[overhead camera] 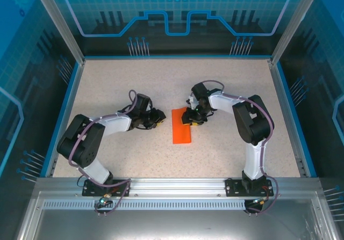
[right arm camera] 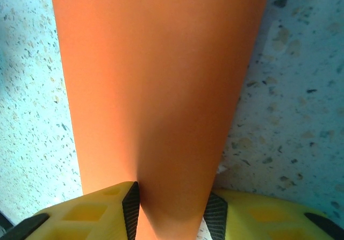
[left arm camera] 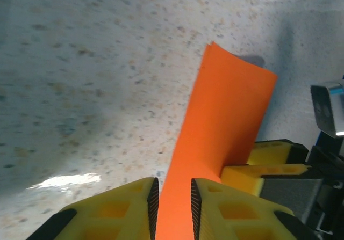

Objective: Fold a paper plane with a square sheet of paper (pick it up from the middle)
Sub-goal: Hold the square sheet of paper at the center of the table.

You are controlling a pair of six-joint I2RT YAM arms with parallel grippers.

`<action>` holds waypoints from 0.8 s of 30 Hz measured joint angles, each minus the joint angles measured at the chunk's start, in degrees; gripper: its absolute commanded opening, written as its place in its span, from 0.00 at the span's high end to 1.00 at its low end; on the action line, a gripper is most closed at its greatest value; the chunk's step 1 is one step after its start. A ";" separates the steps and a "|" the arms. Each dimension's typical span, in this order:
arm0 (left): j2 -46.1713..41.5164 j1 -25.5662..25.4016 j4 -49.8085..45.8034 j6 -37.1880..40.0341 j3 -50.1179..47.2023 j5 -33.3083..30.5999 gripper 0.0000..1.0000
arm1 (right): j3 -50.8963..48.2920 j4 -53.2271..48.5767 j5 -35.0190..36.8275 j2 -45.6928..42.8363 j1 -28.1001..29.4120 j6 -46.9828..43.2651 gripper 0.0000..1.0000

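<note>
**A:** Left gripper [left arm camera: 174, 182]: pads a narrow gap apart, and orange fills the gap. Can't tell whether it's pinching.

**B:** Right gripper [right arm camera: 173, 194]?

**A:** Jaws wider apart, tips over the paper [overhead camera: 181, 130] at its right long edge, near the middle. Contact unclear.

**B:** Paper state?

**A:** A narrow folded strip, mid-table, between the two grippers. Its long axis runs roughly near-to-far. Both short ends are square-cut. In the left wrist view one short edge looks bowed.

**B:** Left tips relative to it?

**A:** Top view puts them just beside its left long edge, toward the far end.

**B:** Arms?

**A:** Left arm [overhead camera: 107, 124] has its elbow folded out left, forearm low, reaching right toward centre. Right arm [overhead camera: 250, 119] has its elbow out right, forearm reaching left, wrist pitched down at the strip. Table [overhead camera: 134, 79] is speckled beige.
</note>
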 measured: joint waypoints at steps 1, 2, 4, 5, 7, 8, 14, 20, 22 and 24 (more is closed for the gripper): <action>0.33 -0.31 0.15 0.00 0.48 0.31 0.75 | 0.00 -0.09 0.07 0.00 0.00 -0.24 0.57; 0.57 -0.50 0.20 0.00 0.85 0.42 0.75 | 0.00 -0.15 0.15 0.00 0.00 -0.37 0.57; 1.09 -0.94 0.33 0.02 1.53 0.79 0.75 | 0.00 -0.20 0.20 0.00 0.00 -0.76 0.57; 1.27 -1.09 0.33 0.00 1.75 0.81 0.75 | 0.00 -0.22 0.20 0.00 0.00 -0.92 0.57; 1.53 -1.18 0.33 0.02 1.97 0.83 0.75 | 0.00 -0.26 0.20 0.04 0.00 -1.18 0.57; 1.57 -1.22 0.33 0.00 2.01 0.83 0.75 | 0.04 -0.33 0.20 0.07 0.00 -1.33 0.57; 2.01 -1.33 0.31 0.02 2.34 0.81 0.75 | 0.85 -1.31 0.24 0.57 0.02 -1.60 0.57; 2.84 -1.40 -0.94 0.02 3.26 0.79 0.75 | 1.16 -1.77 0.24 0.81 0.02 -1.77 0.57; 3.17 -1.49 -1.03 0.02 3.61 0.81 0.76 | 1.36 -1.92 0.24 0.90 0.02 -1.79 0.57; 3.48 -1.66 -1.01 0.02 3.85 0.83 0.77 | 1.46 -2.12 0.24 0.98 0.02 -1.79 0.57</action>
